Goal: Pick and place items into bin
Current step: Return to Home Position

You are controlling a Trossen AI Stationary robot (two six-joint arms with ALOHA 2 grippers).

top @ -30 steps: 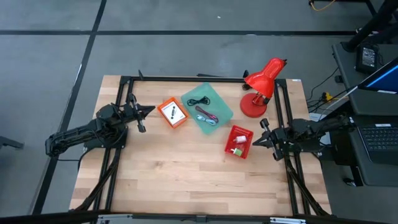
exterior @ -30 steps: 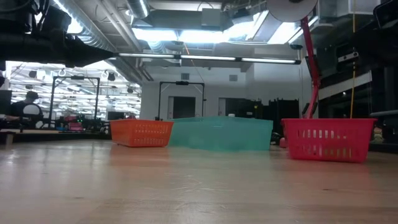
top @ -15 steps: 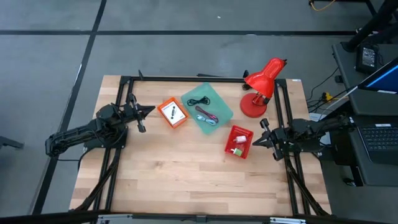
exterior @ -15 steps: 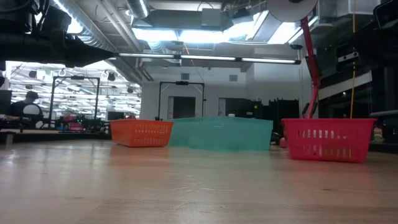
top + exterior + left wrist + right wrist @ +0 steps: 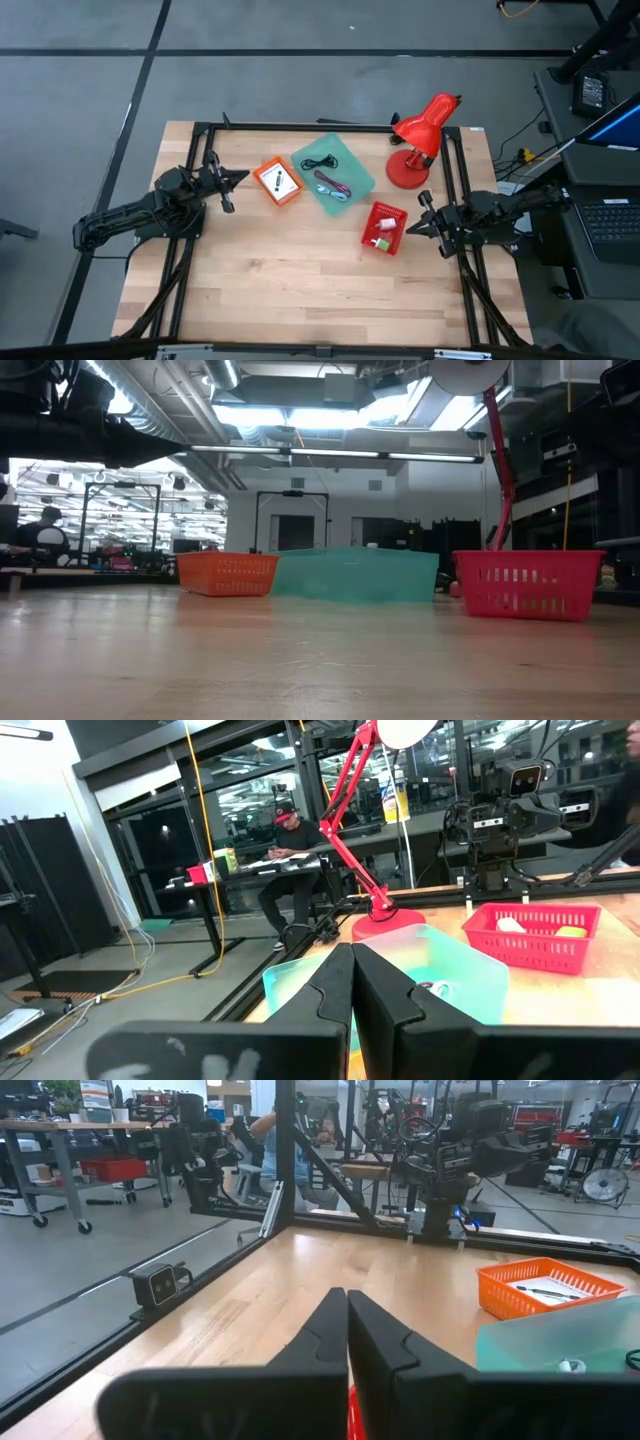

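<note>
Three bins stand on the wooden table. The orange bin (image 5: 278,181) holds a white card with a dark pen-like thing. The teal bin (image 5: 333,174) holds a black coiled cable (image 5: 319,163) and a maroon cable (image 5: 334,188). The red bin (image 5: 383,227) holds small pale items. My left gripper (image 5: 232,180) hovers left of the orange bin, shut, its fingers (image 5: 352,982) pressed together. My right gripper (image 5: 417,226) hovers just right of the red bin, shut (image 5: 346,1330). Neither holds anything.
A red desk lamp (image 5: 420,135) stands at the far right of the table, behind the red bin. Black frame rails (image 5: 300,126) run along the far edge and both sides. The near half of the table (image 5: 300,290) is bare wood. People sit at desks in the room beyond.
</note>
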